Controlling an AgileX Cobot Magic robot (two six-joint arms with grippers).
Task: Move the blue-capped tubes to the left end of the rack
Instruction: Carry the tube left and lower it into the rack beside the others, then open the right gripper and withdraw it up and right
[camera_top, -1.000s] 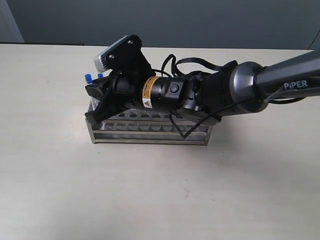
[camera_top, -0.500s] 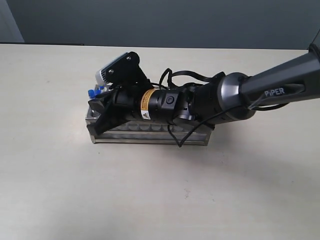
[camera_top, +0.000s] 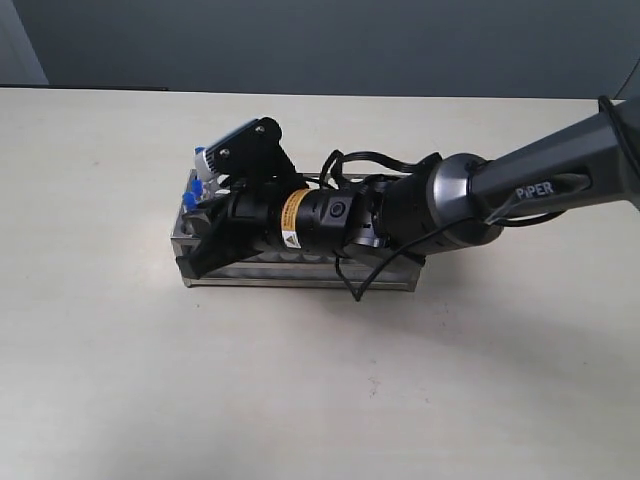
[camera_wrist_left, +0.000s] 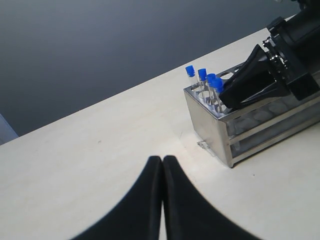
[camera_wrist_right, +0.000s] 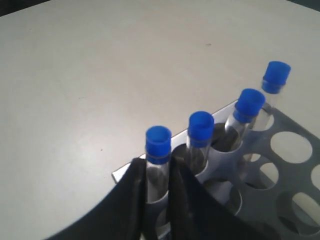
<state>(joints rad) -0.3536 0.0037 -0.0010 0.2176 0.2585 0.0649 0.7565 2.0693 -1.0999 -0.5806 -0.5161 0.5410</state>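
Four blue-capped tubes stand in a row along the left end of the silver rack (camera_wrist_right: 295, 175). Their caps (camera_wrist_right: 201, 125) (camera_wrist_right: 249, 102) (camera_wrist_right: 276, 73) rise above the top plate. My right gripper (camera_wrist_right: 158, 169) is shut on the nearest tube (camera_wrist_right: 158, 144), just under its cap, and the tube's lower part sits in an end hole. In the exterior view the right arm lies along the rack (camera_top: 300, 274) with its gripper (camera_top: 198, 228) at the left end, beside the blue caps (camera_top: 199, 158). My left gripper (camera_wrist_left: 162, 161) is shut on nothing, above the bare table short of the rack (camera_wrist_left: 215, 131).
The rest of the rack's holes (camera_wrist_right: 290, 147) hold no tubes. The right arm's cable (camera_top: 350, 275) loops over the rack's front side. A dark wall (camera_top: 320, 40) runs behind the table's far edge.
The right gripper has come down at the rack's left end, lowering the held tube among the other blue caps. The arm now lies lower over the rack.
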